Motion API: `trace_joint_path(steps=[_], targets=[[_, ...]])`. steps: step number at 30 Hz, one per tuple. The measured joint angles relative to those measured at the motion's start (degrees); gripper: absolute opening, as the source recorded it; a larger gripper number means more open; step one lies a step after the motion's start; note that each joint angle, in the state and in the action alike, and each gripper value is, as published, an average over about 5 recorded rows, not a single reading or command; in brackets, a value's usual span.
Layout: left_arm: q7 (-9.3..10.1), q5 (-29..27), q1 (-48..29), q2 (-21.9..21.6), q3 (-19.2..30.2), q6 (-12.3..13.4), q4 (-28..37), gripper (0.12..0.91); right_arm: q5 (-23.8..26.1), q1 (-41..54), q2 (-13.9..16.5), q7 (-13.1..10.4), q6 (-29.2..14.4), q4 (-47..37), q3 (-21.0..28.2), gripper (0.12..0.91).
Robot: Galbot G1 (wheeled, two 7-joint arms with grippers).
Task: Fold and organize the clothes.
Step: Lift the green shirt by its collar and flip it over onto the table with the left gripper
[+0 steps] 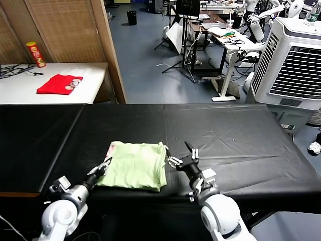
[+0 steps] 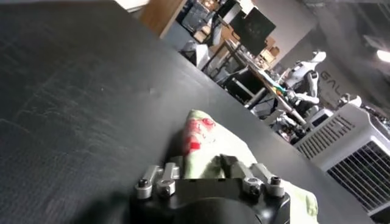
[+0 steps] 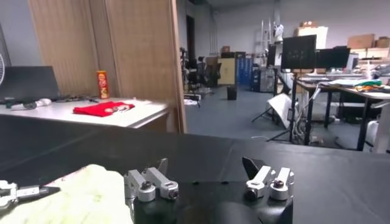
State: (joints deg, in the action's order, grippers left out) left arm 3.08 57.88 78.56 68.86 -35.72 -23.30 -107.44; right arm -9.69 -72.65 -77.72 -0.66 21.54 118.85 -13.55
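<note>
Writing: "GAL…" partly legible on a far wall (image 2: 329,78).
Shirt (image 1: 135,165): folded on black counter (image 1: 225,135), between both grippers.
Left gripper (image 1: 104,166): closing on shirt's edge.
Right gripper (image 1: 183,154): fingers apart, just beside shirt.

shirt (image 1: 134,164) folded on black table (image 1: 241,135) | left end effector (image 1: 105,165) at its edge | right end effector (image 1: 181,154) beside

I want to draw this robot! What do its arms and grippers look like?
Both arms are rounded white and grey shells with black wrists. The left gripper and the right gripper have shiny silver metal links with round bolts and thin dark fingertips.
</note>
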Motion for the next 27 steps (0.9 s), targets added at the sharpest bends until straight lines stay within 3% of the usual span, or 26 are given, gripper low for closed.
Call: trace_joint_path(steps=[2,4,11,23,27], targets=[[0.4,-2.2,0.1,-0.2,0.1,0.3,-0.5,0.163,0.3,-0.3,-0.2,-0.2,0.1,0.2,-0.3,0.798],[0.96,-5.1,0.3,-0.6,0.0,0.4,-1.2,0.148,0.8,-0.7,-0.4,-0.4,0.3,0.4,-0.7,0.798],[2.59,-17.1,0.7,-4.3,-1.9,0.2,-4.2,0.149,2.5,-2.4,-0.8,-1.1,0.5,0.5,-2.6,0.798],[4.48,-30.0,3.0,-21.2,-11.4,0.6,-7.2,0.149,3.1,-3.3,-0.9,-1.2,0.3,0.4,-3.9,0.798],[5.13,-34.5,3.4,-23.6,-12.8,0.7,-9.3,0.149,3.3,-3.7,-1.0,-1.2,0.1,0.2,-3.9,0.798]])
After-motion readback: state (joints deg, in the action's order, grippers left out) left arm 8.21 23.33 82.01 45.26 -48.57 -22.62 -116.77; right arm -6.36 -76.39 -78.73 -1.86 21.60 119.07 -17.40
